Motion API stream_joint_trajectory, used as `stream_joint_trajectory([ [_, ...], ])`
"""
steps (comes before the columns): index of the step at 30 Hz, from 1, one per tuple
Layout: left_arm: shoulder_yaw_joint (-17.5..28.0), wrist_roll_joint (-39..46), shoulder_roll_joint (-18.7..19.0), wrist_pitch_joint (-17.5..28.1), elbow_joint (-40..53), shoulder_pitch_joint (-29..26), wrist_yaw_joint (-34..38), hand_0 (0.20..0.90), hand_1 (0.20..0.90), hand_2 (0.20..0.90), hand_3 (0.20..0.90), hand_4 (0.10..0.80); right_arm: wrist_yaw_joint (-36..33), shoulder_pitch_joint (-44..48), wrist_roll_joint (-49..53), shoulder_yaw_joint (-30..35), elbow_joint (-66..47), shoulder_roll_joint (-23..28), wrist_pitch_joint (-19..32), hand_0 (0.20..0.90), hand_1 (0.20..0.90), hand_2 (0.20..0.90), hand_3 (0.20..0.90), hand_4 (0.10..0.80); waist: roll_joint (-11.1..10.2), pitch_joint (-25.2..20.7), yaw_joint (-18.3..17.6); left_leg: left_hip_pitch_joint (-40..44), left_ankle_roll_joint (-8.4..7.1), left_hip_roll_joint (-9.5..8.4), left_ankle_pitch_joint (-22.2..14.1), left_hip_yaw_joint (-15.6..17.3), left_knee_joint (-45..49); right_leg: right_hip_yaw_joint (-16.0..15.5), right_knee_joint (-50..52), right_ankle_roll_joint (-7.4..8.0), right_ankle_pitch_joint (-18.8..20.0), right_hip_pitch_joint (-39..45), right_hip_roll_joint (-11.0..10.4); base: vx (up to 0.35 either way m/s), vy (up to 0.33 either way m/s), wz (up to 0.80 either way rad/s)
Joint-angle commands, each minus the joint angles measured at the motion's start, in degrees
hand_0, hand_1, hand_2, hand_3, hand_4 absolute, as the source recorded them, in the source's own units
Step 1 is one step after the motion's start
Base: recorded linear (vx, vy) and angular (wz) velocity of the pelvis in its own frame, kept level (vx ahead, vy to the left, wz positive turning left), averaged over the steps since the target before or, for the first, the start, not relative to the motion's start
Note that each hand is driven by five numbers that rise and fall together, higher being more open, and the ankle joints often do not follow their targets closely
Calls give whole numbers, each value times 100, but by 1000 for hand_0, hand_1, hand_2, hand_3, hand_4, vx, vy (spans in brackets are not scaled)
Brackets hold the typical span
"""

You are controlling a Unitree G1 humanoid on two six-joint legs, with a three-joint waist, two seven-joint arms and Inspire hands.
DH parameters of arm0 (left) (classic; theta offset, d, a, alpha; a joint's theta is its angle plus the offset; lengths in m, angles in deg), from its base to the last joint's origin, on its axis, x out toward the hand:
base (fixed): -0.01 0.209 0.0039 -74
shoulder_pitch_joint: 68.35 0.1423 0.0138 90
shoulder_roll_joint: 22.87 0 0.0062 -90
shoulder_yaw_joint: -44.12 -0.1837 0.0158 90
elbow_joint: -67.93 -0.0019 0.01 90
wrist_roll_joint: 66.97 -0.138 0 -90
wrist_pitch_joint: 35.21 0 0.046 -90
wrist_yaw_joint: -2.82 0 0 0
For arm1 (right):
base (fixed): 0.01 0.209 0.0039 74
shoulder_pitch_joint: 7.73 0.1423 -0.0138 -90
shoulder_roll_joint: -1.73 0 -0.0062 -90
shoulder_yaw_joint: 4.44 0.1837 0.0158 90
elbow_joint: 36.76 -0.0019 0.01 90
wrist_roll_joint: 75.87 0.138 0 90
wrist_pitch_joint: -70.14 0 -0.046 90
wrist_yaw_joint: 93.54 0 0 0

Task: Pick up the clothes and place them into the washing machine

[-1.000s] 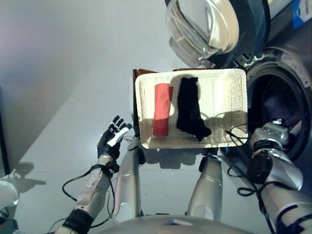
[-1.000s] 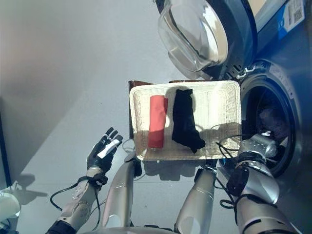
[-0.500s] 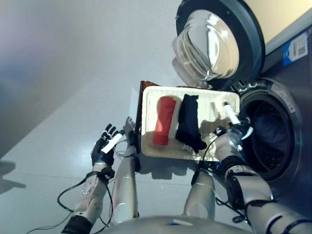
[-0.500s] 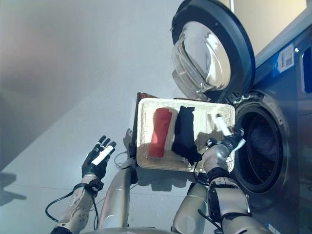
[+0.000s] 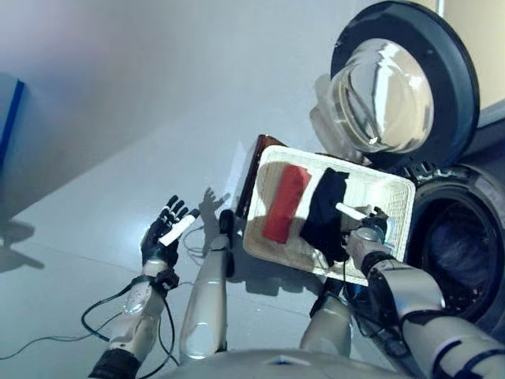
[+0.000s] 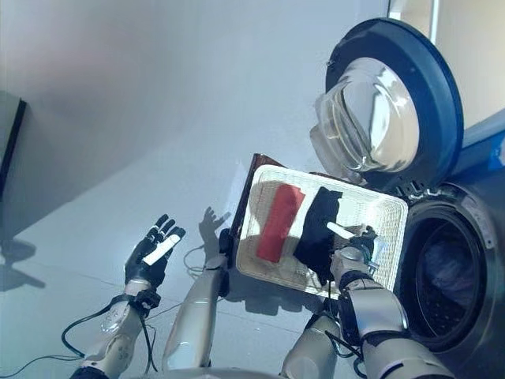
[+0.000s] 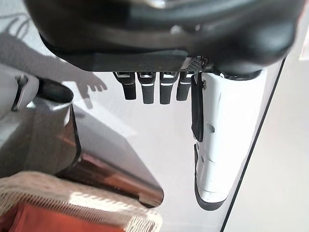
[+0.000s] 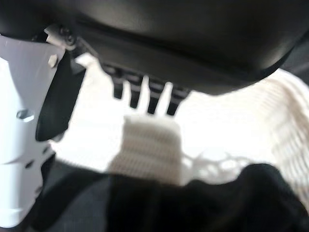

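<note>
A white wicker basket [image 5: 388,197] rests on a dark brown box [image 5: 252,167] beside the washing machine. In it lie a rolled red cloth [image 5: 285,203] and a black cloth [image 5: 325,212]. My right hand [image 5: 366,235] is open over the basket, just right of the black cloth, with its white thumb pointing at it. In the right wrist view the black cloth [image 8: 193,203] lies under the straight fingers [image 8: 145,94] over the basket's weave [image 8: 289,121]. My left hand [image 5: 164,235] is open and empty above the floor, left of the box.
The washing machine's round door [image 5: 394,87] stands open above the basket. The dark drum opening [image 5: 461,253] is to the basket's right. The left wrist view shows the box's corner [image 7: 111,169], the basket's rim [image 7: 72,195] and red cloth [image 7: 48,222].
The camera has shifted. My right hand has come from beside the drum opening to over the basket by the black cloth. The left hand stays open where it was.
</note>
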Motion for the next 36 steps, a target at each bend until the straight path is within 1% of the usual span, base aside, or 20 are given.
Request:
stream_joint_trajectory([
  [1,320,-269,213,481,692,46,-21,900,900,900,900,800,-193,154,-322,-168,-327,264,104,900,900,900,900,800,-80,51,123,-467,-895,667,-792,-417,1207,286,-706,12,1192,-164,-293,-3,-20,10],
  [6,414,-285,207,474,689,40,53,900,900,900,900,800,-199,267,-429,-321,-519,-39,167,900,900,900,900,800,-116,90,153,-540,-836,690,-869,-467,1302,363,-575,12,1118,-293,-284,2,1,5],
  [9,422,-296,208,468,714,47,96,900,900,900,900,800,-201,319,-536,-428,-511,-139,121,900,900,900,900,800,-138,123,159,-557,-806,691,-896,-461,1333,403,-559,12,1132,-352,-271,-26,8,-3],
  [10,394,-320,206,457,741,43,120,900,900,900,900,800,-207,387,-717,-544,-389,-218,17,900,900,900,900,800,-148,190,189,-632,-763,656,-927,-561,1412,478,-505,12,1133,-464,-242,-39,4,-6],
  [11,394,-321,206,457,742,43,120,900,900,900,900,800,-207,389,-717,-544,-388,-218,17,900,900,900,900,800,-148,187,190,-639,-763,657,-930,-561,1418,480,-501,12,1132,-471,-240,-55,3,-11],
  [12,380,-333,217,451,763,33,122,900,900,900,900,800,-175,422,-804,-585,-300,-248,-50,900,900,900,900,800,-147,231,215,-669,-740,624,-939,-640,1433,510,-465,12,1126,-511,-223,-21,-31,-11],
  [14,336,-313,237,379,861,58,3,900,900,900,900,800,68,376,-1185,-716,79,-298,-419,900,900,900,900,800,-70,264,296,-765,-738,588,-865,-716,1347,416,-435,12,1096,-488,-256,-9,-64,-7],
  [16,346,-327,258,357,877,89,-22,900,900,900,900,800,95,358,-1275,-732,169,-267,-518,900,900,900,900,800,-47,246,316,-782,-750,565,-841,-718,1304,364,-448,12,1088,-462,-268,3,-12,10],
  [18,382,-336,290,237,952,137,-141,900,900,900,900,800,257,260,-1562,-708,537,-231,-857,900,900,900,900,800,26,211,439,-869,-746,469,-814,-696,1280,299,-465,12,1078,-455,-326,-3,26,23],
  [24,465,-401,329,183,1198,266,-169,900,900,900,900,800,332,1,-1726,-498,663,-87,-1080,900,900,900,900,800,184,177,560,-1066,-714,403,-855,-695,1392,368,-292,12,996,-734,-400,-4,37,15],
  [25,477,-412,329,184,1219,277,-168,900,900,900,900,800,330,-15,-1741,-470,670,-50,-1097,255,255,255,255,339,206,182,568,-1119,-708,404,-867,-693,1431,399,-254,12,990,-815,-413,-18,55,0],
  [26,478,-423,319,188,1255,298,-165,900,900,900,900,800,336,-25,-1755,-435,677,12,-1131,200,200,200,200,300,232,193,575,-1158,-699,407,-890,-686,1472,420,-202,12,967,-887,-424,-21,53,-2],
  [29,461,-418,296,192,1305,317,-161,900,900,900,900,800,302,-56,-1776,-373,664,136,-1144,200,200,200,200,300,279,211,566,-1241,-680,427,-910,-662,1538,540,-40,12,939,-1124,-439,13,34,-2],
  [30,448,-411,294,191,1311,328,-162,900,900,900,900,800,294,-50,-1777,-361,677,169,-1149,200,200,200,200,300,290,180,565,-1195,-711,469,-1118,-663,1599,559,44,12,750,-1116,-431,92,16,-6],
  [31,424,-418,286,189,1324,328,-160,900,900,900,900,800,267,-57,-1743,-294,689,246,-1160,200,200,200,200,300,318,183,544,-1217,-705,487,-1149,-643,1657,594,134,12,717,-1208,-439,94,1,-5],
  [36,376,-416,316,206,1405,308,-195,900,900,900,900,800,212,-60,-1709,-187,708,377,-1152,200,200,200,200,300,355,155,503,-1230,-692,508,-1152,-615,1652,659,226,12,690,-1356,-454,-2,8,-2],
])
